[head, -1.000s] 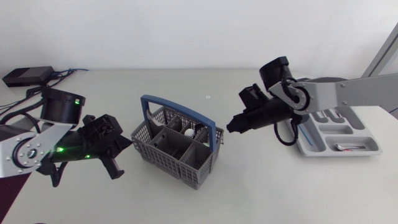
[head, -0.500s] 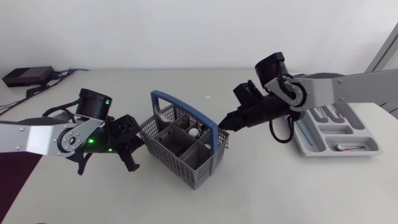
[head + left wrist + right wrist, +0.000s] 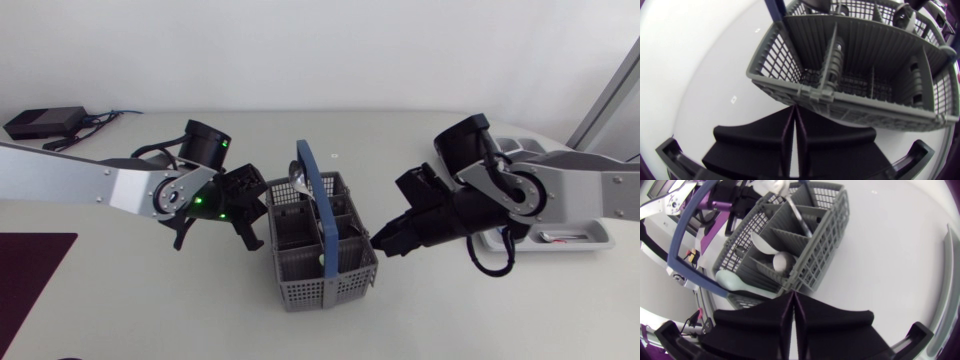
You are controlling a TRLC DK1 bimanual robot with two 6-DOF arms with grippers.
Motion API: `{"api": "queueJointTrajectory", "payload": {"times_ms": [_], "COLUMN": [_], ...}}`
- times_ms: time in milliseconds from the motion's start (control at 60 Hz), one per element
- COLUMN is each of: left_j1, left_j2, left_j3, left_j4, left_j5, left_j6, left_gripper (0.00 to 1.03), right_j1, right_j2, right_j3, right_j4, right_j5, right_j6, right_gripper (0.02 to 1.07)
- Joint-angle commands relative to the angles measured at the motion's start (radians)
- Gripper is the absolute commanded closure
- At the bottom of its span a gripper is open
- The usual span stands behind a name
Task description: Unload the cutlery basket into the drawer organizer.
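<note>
Grey cutlery basket (image 3: 325,290): spoons (image 3: 782,261) inside; drawer organizer (image 3: 597,233): several pieces (image 3: 556,238); left tool (image 3: 795,112), right tool (image 3: 792,296): clenched, empty

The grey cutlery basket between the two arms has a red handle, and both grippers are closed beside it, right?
Not quite: the handle is blue, not red, as the head view shows. Otherwise yes: the grey cutlery basket sits between the two arms, with the left gripper and the right gripper closed beside it.

Grey grid basket (image 3: 325,292), blue handle (image 3: 318,205); white table (image 3: 480,315).
</note>
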Motion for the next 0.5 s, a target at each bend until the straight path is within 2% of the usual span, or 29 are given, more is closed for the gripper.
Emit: {"api": "queueJointTrajectory", "payload": {"times_ms": [0,83,200,333,483], "left_j1": [-0.035,-0.058,-0.052,0.005,0.058], "left_j2": [0.049,0.072,0.082,0.011,-0.181], "left_j3": [0.052,0.075,0.091,0.078,-0.009], "left_j4": [0.010,0.008,0.008,-0.012,-0.070], "left_j5": [0.002,-0.009,-0.026,-0.027,-0.021], "left_j6": [-0.022,-0.024,-0.021,-0.018,0.011], "left_gripper": [1.00,1.00,1.00,1.00,1.00], "right_j1": [0.051,0.056,0.063,0.011,-0.073], "right_j2": [-0.039,-0.057,-0.093,-0.104,-0.077], "right_j3": [-0.042,-0.043,-0.037,-0.014,0.023], "right_j4": [-0.021,-0.032,-0.070,-0.085,-0.072], "right_j5": [-0.004,0.005,0.010,0.024,0.052], "right_j6": [0.027,0.027,0.008,-0.021,-0.055], "right_gripper": [1.01,1.01,1.01,1.01,1.01]}}
